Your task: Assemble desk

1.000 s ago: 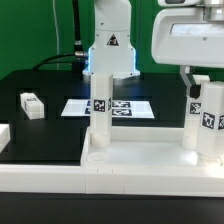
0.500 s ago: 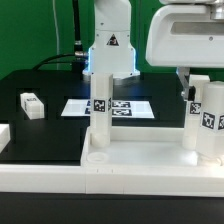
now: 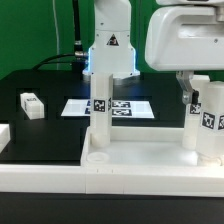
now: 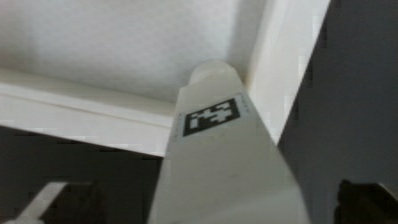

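Three upright legs (one loose leg)

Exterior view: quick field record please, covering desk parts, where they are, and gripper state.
tabletop: large white plastic tray-like tabletop, nearest the camera on the black table
left leg: white block leg, upright on the tabletop
right legs: two white block legs, upright on the tabletop
loose leg: white block, lying on the table, exterior view's left
gripper: open, straddling one right leg, gaps both sides
marker board: flat, behind the left leg
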### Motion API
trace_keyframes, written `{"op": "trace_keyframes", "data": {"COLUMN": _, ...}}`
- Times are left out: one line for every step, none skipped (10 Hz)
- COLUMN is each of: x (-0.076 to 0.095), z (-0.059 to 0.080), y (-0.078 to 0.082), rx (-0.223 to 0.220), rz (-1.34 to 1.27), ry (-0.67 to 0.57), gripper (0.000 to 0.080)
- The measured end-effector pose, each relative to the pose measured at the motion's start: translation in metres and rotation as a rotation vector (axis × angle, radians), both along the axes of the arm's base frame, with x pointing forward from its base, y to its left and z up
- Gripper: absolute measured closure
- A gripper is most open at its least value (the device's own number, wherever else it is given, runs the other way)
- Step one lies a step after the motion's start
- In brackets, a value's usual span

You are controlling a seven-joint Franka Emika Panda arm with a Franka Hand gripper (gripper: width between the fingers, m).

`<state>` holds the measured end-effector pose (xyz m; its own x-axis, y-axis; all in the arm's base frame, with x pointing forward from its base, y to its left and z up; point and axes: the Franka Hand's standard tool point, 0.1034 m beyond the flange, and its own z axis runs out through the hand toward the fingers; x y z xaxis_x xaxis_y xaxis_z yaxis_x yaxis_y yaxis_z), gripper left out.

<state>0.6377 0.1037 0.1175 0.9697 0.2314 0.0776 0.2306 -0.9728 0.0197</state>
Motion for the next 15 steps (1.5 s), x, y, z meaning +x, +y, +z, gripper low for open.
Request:
{"op": "trace_keyframes", "data": {"x": 0.0002, "z": -0.0001, "y": -0.0019, "rx": -0.011, "rz": 0.067, "ry": 0.0, "gripper": 0.027}}
{"op": "trace_keyframes", "data": {"x": 0.0002, "z": -0.0002, "y": -0.0019, "rx": -0.008, "rz": 0.04, "ry": 0.0, "gripper": 0.0411}}
{"op": "trace_keyframes", "data": {"x": 0.0001, "z": -0.0003, "y": -0.0019, "rx": -0.008, "rz": 0.04, "ry": 0.001, "gripper": 0.0511}}
{"op": "trace_keyframes", "data": {"x": 0.0001, "z": -0.0004, "y": -0.0021, "rx": -0.008, "rz": 0.033, "ry": 0.001, "gripper": 0.0511}}
{"op": "trace_keyframes", "data": {"x": 0.0001, "z": -0.0004, "y": -0.0021, "rx": -0.006, "rz": 0.013, "ry": 0.001, "gripper": 0.051}}
{"op": "trace_keyframes", "data": {"x": 0.0001, "z": -0.0004, "y": -0.0022, "rx": -0.006, "rz": 0.011, "ry": 0.001, "gripper": 0.0511}}
{"op": "trace_keyframes", "data": {"x": 0.0001, "z": -0.0004, "y": -0.002, "rx": -0.001, "rz": -0.037, "ry": 0.001, "gripper": 0.0511}}
{"op": "trace_keyframes", "data": {"x": 0.0, "z": -0.0005, "y": -0.002, "rx": 0.006, "rz": -0.122, "ry": 0.0, "gripper": 0.0511}}
{"op": "trace_keyframes", "data": {"x": 0.0, "z": -0.0005, "y": -0.0019, "rx": 0.012, "rz": -0.189, "ry": 0.0, "gripper": 0.0511}}
{"op": "trace_keyframes", "data": {"x": 0.0, "z": -0.0006, "y": -0.0018, "rx": 0.018, "rz": -0.274, "ry": 0.0, "gripper": 0.051}}
{"op": "trace_keyframes", "data": {"x": 0.0, "z": -0.0006, "y": -0.0018, "rx": 0.024, "rz": -0.346, "ry": 0.0, "gripper": 0.0509}}
{"op": "trace_keyframes", "data": {"x": -0.0004, "z": -0.0007, "y": -0.0007, "rx": 0.032, "rz": -0.438, "ry": 0.001, "gripper": 0.0509}}
{"op": "trace_keyframes", "data": {"x": -0.0014, "z": -0.001, "y": 0.0013, "rx": 0.046, "rz": -0.583, "ry": 0.002, "gripper": 0.0509}}
{"op": "trace_keyframes", "data": {"x": -0.0025, "z": -0.0021, "y": 0.0011, "rx": 0.06, "rz": -0.728, "ry": 0.005, "gripper": 0.0509}}
{"op": "trace_keyframes", "data": {"x": -0.0026, "z": -0.0024, "y": 0.001, "rx": 0.071, "rz": -0.828, "ry": 0.005, "gripper": 0.0509}}
